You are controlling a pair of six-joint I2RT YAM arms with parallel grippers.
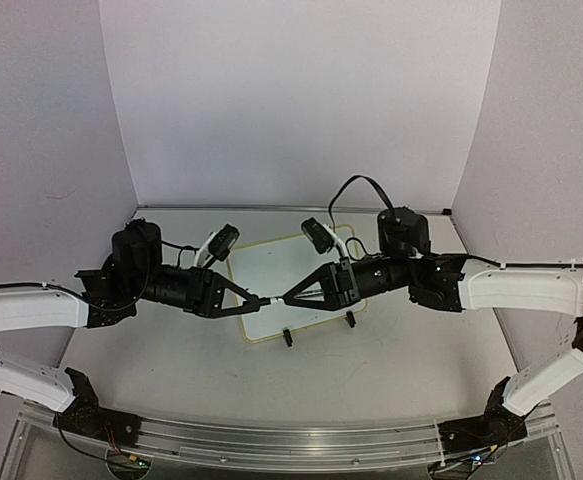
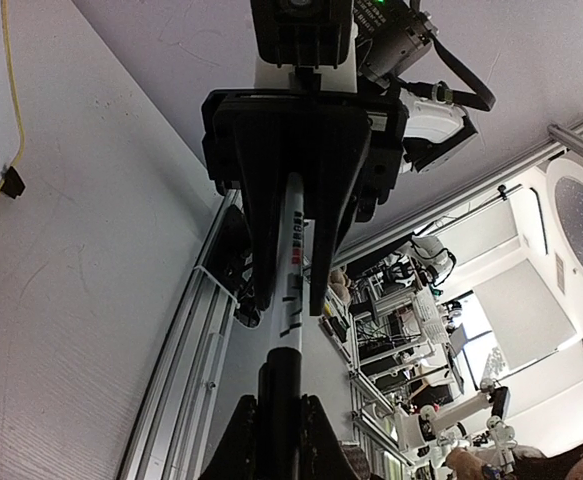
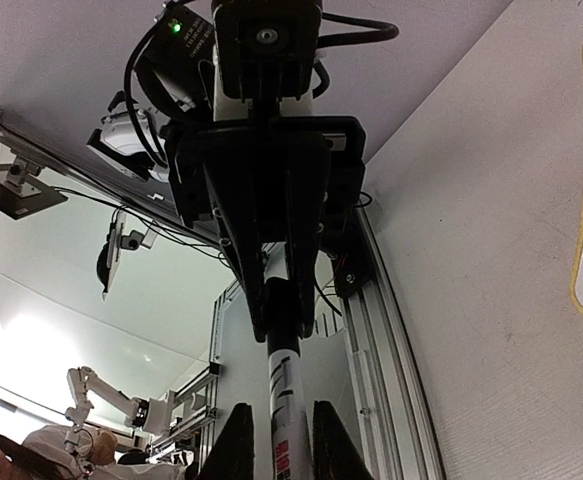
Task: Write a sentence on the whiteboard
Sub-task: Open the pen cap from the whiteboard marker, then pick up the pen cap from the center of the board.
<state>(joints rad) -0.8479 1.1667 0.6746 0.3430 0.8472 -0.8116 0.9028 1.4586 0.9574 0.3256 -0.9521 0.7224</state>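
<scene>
Both arms meet tip to tip over the near part of the whiteboard [image 1: 267, 262], which lies flat in the middle of the table [image 1: 401, 360] on its two black clip feet [image 1: 287, 338]. Between them hangs the marker [image 1: 271, 298], its long axis running from 9 o'clock to 3 o'clock in the top view.

The left gripper [image 1: 259, 298] is clamped on the 9 o'clock end, which is the black part in both wrist views (cap or tail, I can't say which). The right gripper [image 1: 284, 298] has its fingers set close on either side of the white barrel at the 3 o'clock end. I read that as a grip, though the right wrist view leaves a sliver of doubt about contact.

As I judge it, the coming move is a straight pull apart along that 9-to-3 line. After that, whichever arm keeps the barrel turns the tip down. From the grippers the board lies underneath and spreads off toward 12 o'clock, and the right arm is nearer to it.

I can't make out the nib, or the seam between cap and barrel. The sentence doesn't show; from above the board looks blank, but both grippers cover its near strip. The wrist cameras catch only slivers of its yellow rim.
</scene>
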